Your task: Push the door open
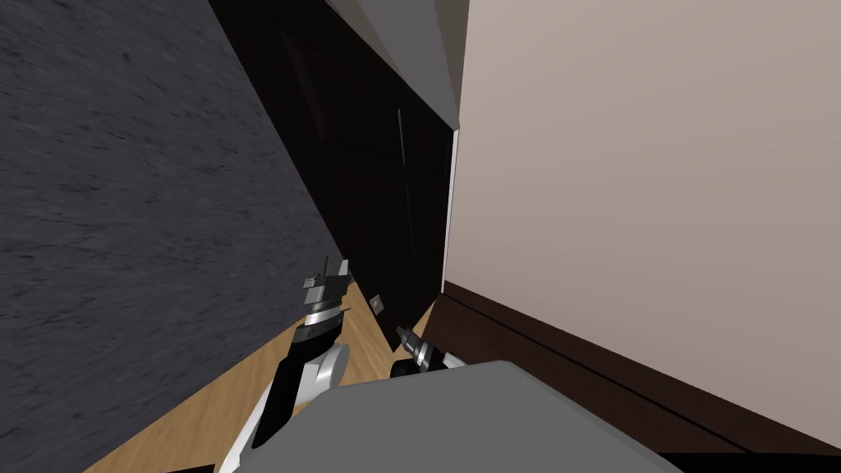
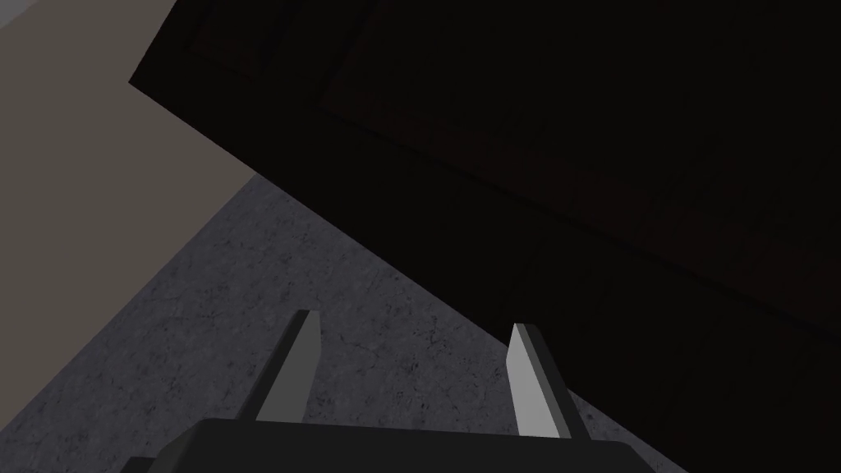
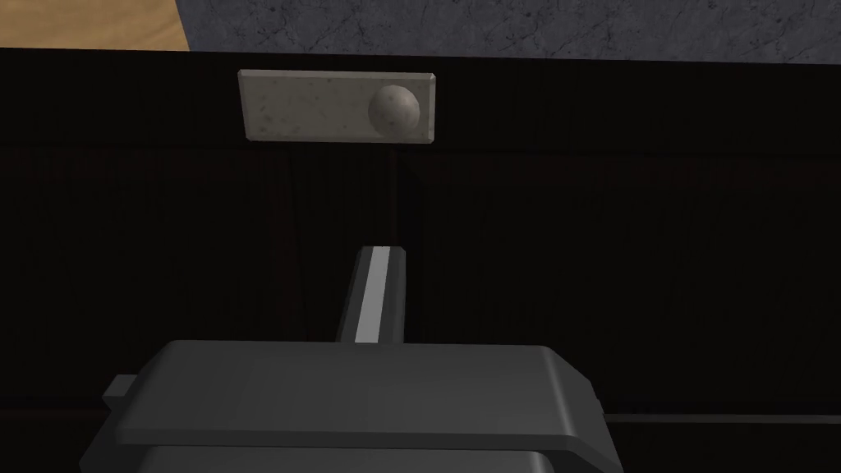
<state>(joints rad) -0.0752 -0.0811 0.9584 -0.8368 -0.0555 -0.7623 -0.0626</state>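
Observation:
The door (image 1: 369,189) is a very dark panelled leaf, seen edge-on between a grey stone wall and a beige wall. It carries a small grey plate (image 3: 337,107) with a round knob (image 3: 394,108), and the plate (image 1: 377,304) also shows low on the leaf in the head view. My right gripper (image 3: 380,250) is shut, its blades together, pointing at the door's face just short of the knob. From the head camera the right gripper (image 1: 401,332) sits close against the leaf. My left gripper (image 1: 334,269) is open and empty beside the door's edge; in its own view the left gripper (image 2: 411,322) faces the grey wall and the dark door (image 2: 575,164).
A grey stone wall (image 1: 123,205) runs along my left. A beige wall (image 1: 657,205) with a dark baseboard (image 1: 575,361) stands close on my right. Light wooden floor (image 1: 205,402) lies below the arms, in a narrow passage.

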